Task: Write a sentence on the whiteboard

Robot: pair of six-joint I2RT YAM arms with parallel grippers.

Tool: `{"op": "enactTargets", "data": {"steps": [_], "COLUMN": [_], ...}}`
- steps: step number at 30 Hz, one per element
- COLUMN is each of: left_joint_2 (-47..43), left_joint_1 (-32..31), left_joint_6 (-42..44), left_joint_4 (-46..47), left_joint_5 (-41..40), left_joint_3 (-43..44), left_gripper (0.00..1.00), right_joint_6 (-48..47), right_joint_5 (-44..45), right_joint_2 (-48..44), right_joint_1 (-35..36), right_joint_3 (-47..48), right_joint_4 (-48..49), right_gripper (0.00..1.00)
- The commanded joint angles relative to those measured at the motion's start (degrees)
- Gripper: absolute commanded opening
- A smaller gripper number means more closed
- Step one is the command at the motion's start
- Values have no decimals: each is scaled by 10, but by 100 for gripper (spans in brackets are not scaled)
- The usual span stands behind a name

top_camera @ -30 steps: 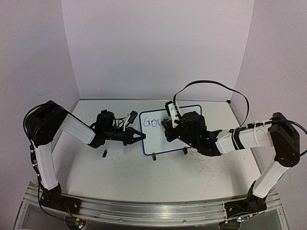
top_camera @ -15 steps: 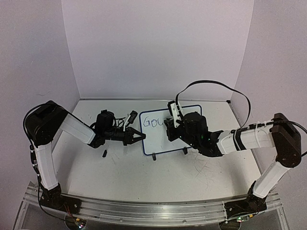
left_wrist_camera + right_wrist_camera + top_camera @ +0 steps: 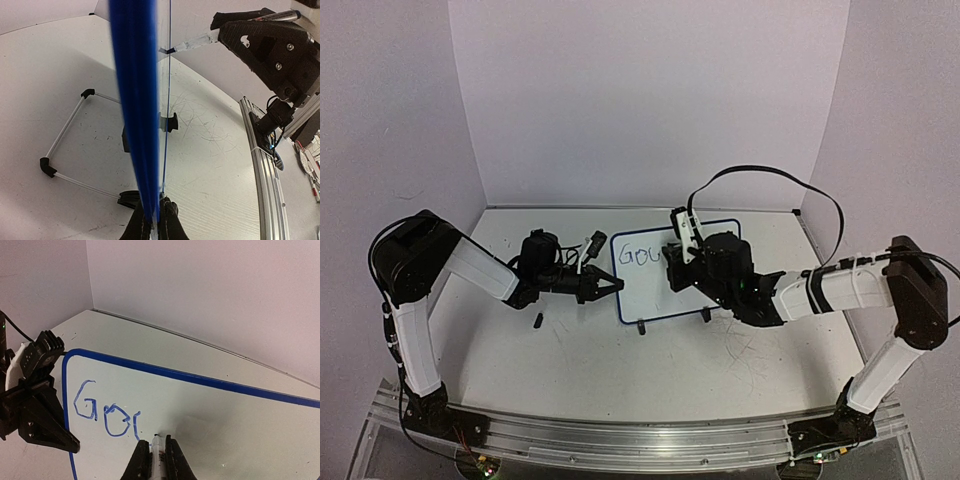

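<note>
Left gripper (image 3: 156, 212) pinches the whiteboard (image 3: 210, 410) by its smooth blue left edge. Right gripper (image 3: 157, 456) clamps a marker (image 3: 157, 441), tip touching beside blue lettering (image 3: 107, 415).

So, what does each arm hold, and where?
Left fingers pinch the whiteboard by its blue side frame; right fingers grip a marker near its tip.

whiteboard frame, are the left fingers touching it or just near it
Touching. The left wrist view shows the left fingers closed on the blue edge of the whiteboard, one finger pressed against each side with no gap.
</note>
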Motion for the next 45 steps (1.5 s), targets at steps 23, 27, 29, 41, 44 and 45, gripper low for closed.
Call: {"op": "enactTargets", "data": {"steps": [23, 27, 29, 41, 44, 45], "left_joint_2": [-8, -8, -8, -9, -12, -11], "left_joint_1": [-1, -1, -1, -1, -1, -1], "left_joint_6": [43, 43, 43, 44, 46, 46], "left_joint_4": [-44, -44, -44, -44, -44, -45], "left_joint_5": [-22, -23, -23, -31, -34, -34], "left_joint_3": [4, 4, 4, 3, 0, 1], "left_gripper": [0, 0, 0, 0, 0, 0], "right_joint_6": [-13, 5, 6, 19, 25, 25], "right_joint_5": [-25, -32, -38, -59, -60, -62], "right_joint_2": [34, 38, 40, -72, -70, -69], "right_joint_1": [-2, -2, -2, -21, -37, -38], "right_joint_3": [48, 53, 55, -12, -22, -21], "right_joint_4": [21, 16, 12, 0, -6, -5], "right_gripper": [0, 0, 0, 0, 0, 0]}}
